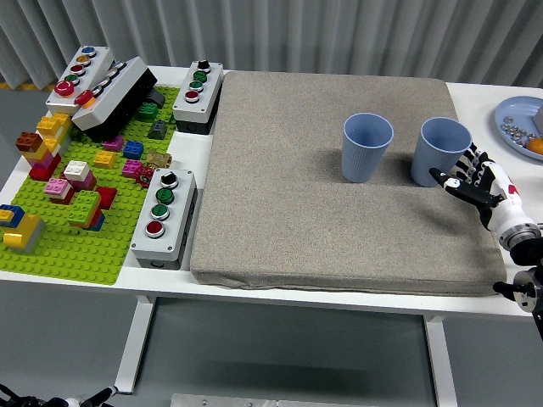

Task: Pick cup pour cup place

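Two blue cups stand upright on the big grey mat (339,212) that covers the middle of the white table (204,284). The right cup (442,151) is near the mat's right edge, and the left cup (366,147) stands just beside it with a small gap between them. The robot's right hand (477,180) comes in from the right side and sits right next to the right cup, with its fingers (448,179) spread open and holding nothing; the fingertips look very close to the cup's lower side, but I cannot tell if they touch it. So this looks like the very first step, reaching for the cup to pick it up. Next the hand needs to slide a bit more around the cup and close its fingers softly on it (not too hard, and without knocking it over). The left hand is only partly in the picture, at the bottom left edge. Far off on the left lie a green brick board (85,203) and some button boxes (166,216), out of the way.
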